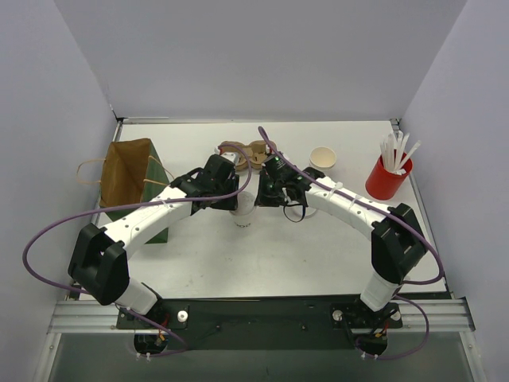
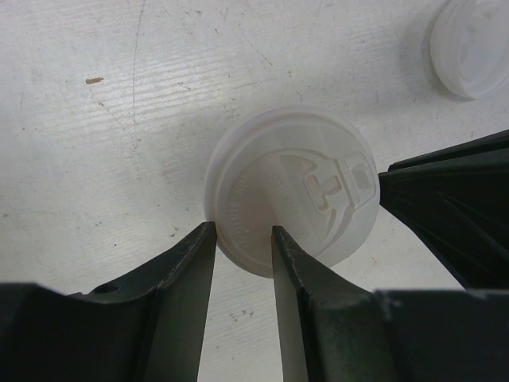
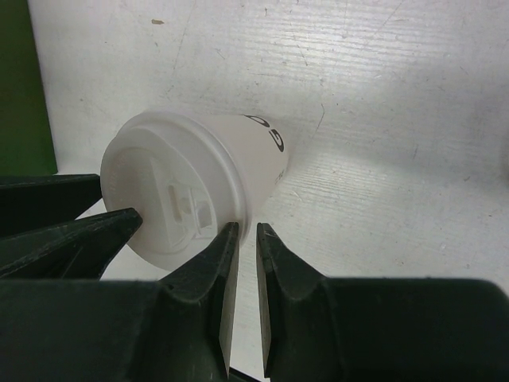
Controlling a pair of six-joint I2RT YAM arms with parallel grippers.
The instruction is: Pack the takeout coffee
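One takeout coffee cup (image 1: 244,217) stands upright on the table between my two arms, white with dark print and a whitish lid (image 2: 294,187). My left gripper (image 2: 242,232) hovers at the lid's near rim with its jaws apart; the rim lies at their tips but is not clamped. My right gripper (image 3: 246,228) is shut to a thin slit with nothing in it, one fingertip against the rim of the cup (image 3: 191,171). From above, the left gripper (image 1: 235,199) and the right gripper (image 1: 258,200) meet over the cup. A second white cup (image 1: 322,157) stands open, without a lid, at the back.
The brown pulp carrier (image 1: 248,151) sits just behind the grippers. A brown paper bag (image 1: 127,171) stands at the left. The red cup of white sticks (image 1: 386,179) is at the right. A loose lid (image 2: 473,44) lies on the table beyond the cup.
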